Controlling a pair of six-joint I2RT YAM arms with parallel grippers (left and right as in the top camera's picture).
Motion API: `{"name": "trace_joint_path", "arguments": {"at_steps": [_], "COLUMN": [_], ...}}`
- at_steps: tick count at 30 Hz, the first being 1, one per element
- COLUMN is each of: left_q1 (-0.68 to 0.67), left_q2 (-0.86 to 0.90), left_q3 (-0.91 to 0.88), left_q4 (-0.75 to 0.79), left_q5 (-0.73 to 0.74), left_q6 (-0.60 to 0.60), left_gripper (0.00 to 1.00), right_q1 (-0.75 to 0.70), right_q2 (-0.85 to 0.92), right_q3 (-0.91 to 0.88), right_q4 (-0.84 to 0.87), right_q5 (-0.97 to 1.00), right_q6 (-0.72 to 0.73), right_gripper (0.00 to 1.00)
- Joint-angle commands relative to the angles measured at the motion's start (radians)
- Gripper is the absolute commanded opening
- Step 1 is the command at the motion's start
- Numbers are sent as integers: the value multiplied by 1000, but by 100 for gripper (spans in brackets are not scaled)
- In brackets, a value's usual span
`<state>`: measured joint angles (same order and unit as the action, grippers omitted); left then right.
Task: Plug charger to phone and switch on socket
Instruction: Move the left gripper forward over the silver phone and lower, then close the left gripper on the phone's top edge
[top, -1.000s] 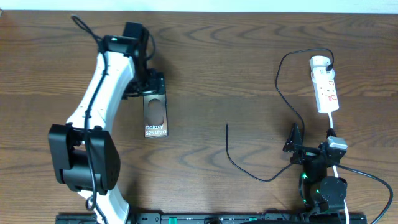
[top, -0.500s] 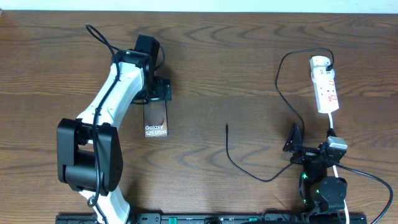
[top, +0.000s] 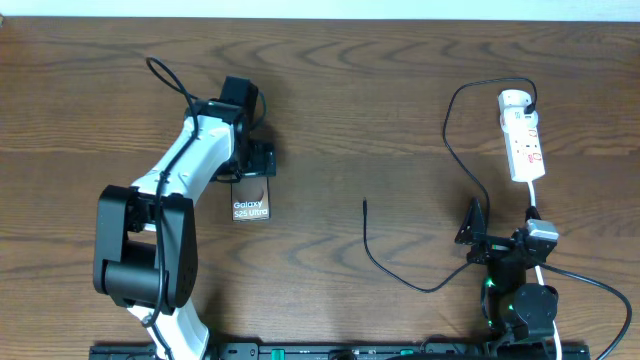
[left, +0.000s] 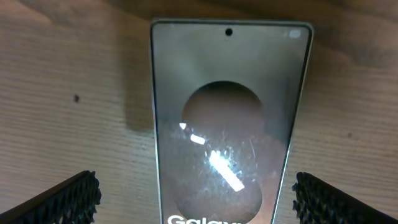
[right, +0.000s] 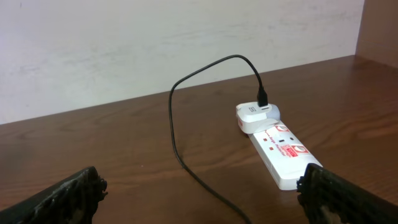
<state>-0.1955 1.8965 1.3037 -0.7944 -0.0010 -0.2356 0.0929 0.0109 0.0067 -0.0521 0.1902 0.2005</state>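
The phone (top: 251, 200) lies flat on the table left of centre, screen up with white "Galaxy" lettering. In the left wrist view the phone (left: 227, 118) fills the middle. My left gripper (top: 254, 168) hovers over the phone's far end, open, one finger on each side of it (left: 196, 202), not touching. The charger cable (top: 448, 140) runs from the white socket (top: 524, 140) at the far right, and its black tip (top: 365, 205) lies loose at the table's centre. My right gripper (top: 498, 232) is open and empty, just short of the socket's (right: 283, 149) near end.
The thick white cord (top: 575, 280) runs from the socket's near end past my right arm base. The black cable (right: 177, 134) loops across the table in front of my right gripper (right: 199, 199). A pale wall stands behind the table's far edge.
My left arm has lowered its gripper over the phone's far end. The phone, cable, socket and right arm have not moved.
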Motion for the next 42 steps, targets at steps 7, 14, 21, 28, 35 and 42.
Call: {"name": "trace_joint_path", "arguments": {"at_steps": [7, 14, 21, 28, 35, 42], "left_q1": [1, 1, 0, -1, -10, -38], "left_q2": [3, 3, 4, 4, 4, 4], "left_q3": [-48, -65, -115, -116, -122, -129], "left_q4": [45, 61, 108, 108, 116, 154], "left_q5": [46, 69, 69, 69, 69, 68], "left_q6": [14, 17, 17, 17, 17, 40], "left_gripper": [98, 98, 98, 98, 98, 98], "right_q1": [-7, -7, -7, -7, -7, -7], "right_q2": [-4, -4, -4, -4, -4, -4], "right_q3": [-1, -1, -1, -1, -1, -1], "right_q4": [-4, -4, -4, -4, -4, -4], "right_q5": [-2, -2, -2, -2, -2, -2], "right_q6": [-7, -7, -7, -7, -7, -7], "right_gripper": [99, 99, 99, 99, 99, 99]}}
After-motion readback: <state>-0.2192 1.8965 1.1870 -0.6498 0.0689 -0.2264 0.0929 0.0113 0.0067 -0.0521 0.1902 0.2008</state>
